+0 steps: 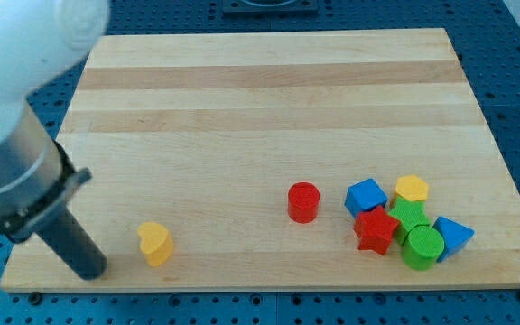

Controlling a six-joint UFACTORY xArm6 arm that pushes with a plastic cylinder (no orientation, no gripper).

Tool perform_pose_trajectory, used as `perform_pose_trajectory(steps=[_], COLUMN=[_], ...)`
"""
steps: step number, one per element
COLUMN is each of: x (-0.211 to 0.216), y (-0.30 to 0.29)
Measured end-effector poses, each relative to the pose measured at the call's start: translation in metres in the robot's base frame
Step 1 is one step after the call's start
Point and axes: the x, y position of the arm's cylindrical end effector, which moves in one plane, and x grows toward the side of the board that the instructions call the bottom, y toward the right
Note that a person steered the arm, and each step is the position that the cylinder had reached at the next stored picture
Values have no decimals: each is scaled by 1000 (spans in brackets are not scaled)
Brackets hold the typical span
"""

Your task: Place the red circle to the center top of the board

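Note:
The red circle [303, 201] stands on the wooden board [269, 99], low and a little right of centre. My tip [94, 269] rests near the board's bottom left corner, far to the left of the red circle. A yellow heart block [155, 244] lies just right of my tip, with a small gap between them. The white and grey arm fills the view's top left.
A cluster sits at the bottom right: blue cube [366, 196], yellow hexagon [412, 189], red star [376, 231], green star [410, 217], green cylinder [422, 246], blue triangle [451, 236]. The blue cube is nearest to the red circle.

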Motion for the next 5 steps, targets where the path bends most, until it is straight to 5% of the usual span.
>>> perform_pose_trajectory(steps=[2,3,5], x=[-15,-26,19], y=[105,123,100])
